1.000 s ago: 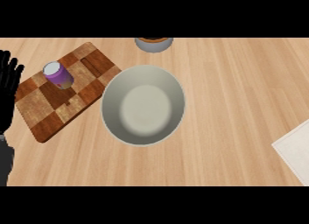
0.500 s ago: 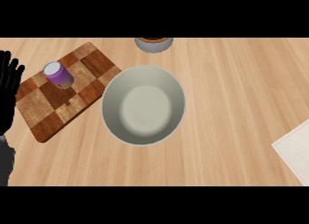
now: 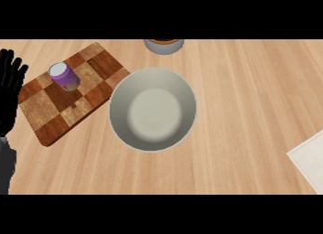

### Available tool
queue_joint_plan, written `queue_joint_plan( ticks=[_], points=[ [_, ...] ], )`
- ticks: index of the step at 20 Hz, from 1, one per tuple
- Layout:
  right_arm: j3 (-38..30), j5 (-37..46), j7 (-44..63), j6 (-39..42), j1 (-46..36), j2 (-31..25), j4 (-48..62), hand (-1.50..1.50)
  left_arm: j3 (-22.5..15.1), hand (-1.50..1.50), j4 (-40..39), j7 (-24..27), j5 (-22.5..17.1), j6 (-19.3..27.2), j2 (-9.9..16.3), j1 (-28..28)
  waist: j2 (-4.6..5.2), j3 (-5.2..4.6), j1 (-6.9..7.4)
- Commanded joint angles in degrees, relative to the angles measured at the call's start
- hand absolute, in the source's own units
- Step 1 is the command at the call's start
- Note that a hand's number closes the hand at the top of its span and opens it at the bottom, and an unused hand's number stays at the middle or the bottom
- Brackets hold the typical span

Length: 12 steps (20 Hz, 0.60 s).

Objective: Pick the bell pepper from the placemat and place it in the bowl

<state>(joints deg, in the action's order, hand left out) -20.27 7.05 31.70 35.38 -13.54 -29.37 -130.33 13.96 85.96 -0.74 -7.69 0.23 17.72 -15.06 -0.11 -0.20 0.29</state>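
Six items show on the wooden counter (image 3: 244, 91), listed by size.

1. Bowl (image 3: 152, 109): pale grey-white, round, nothing in it, at centre. It is the task's target, its left rim touching or overlapping the corner of the board.
2. Checkered cutting board (image 3: 62, 107): brown and tan squares, set at an angle left of the bowl.
3. Left hand (image 3: 5, 91): black, fingers straight and spread, pointing up along the view's left edge, resting; grey forearm (image 3: 0, 167) below it. It holds nothing.
4. Placemat (image 3: 317, 160): pale, only a corner visible at the lower right edge, well apart from the bowl.
5. Small grey dish (image 3: 164, 45): cut off by the top edge, brown contents inside, just beyond the bowl.
6. Purple can (image 3: 64, 76): upright on the board, pale lid uppermost.

Bell pepper: not in view. Judging by the task, it lies on the hidden part of the placemat, past the right edge. Right hand: not in view, apart from a dark speck at the lower right edge that cannot be identified.

Step in hand, as judged: the pick is not yet done. The right hand suits it, being on the placemat's side; it should close round the pepper's body, lift clear, then travel left and release low over the bowl's middle, avoiding the rim.

Writing: none readable; the can's label cannot be made out.
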Motion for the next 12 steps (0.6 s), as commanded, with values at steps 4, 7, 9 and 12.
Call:
queue_joint_plan(
  ticks=[4, 7, 9, 12],
  points=[
    [17.49, 0.27, 22.35, -4.92, -19.84, 2.55, 3.29, 1.50, -0.17, 0.00, -0.74, 1.11, -0.31, -0.94, -0.48, 0.29, 0.23, -0.01, 1.06],
    [22.70, 3.53, 21.53, -5.42, -25.29, 4.30, 10.43, 1.50, -0.92, 0.00, 1.08, 0.09, 0.50, 0.32, -1.30, 0.33, 0.28, 0.08, 1.06],
    [27.07, 2.94, 28.69, -6.13, -30.81, 6.84, 11.50, 1.50, -3.46, 0.00, 1.35, 1.94, 2.82, 2.05, -4.12, 1.48, 0.12, 0.01, 1.07],
    [32.52, 9.47, 24.48, -9.43, -30.49, 12.13, 18.53, 1.50, 0.73, 0.00, -2.62, 3.41, -0.12, -1.61, 0.05, 0.21, 0.32, 0.08, 0.89]
  ],
)
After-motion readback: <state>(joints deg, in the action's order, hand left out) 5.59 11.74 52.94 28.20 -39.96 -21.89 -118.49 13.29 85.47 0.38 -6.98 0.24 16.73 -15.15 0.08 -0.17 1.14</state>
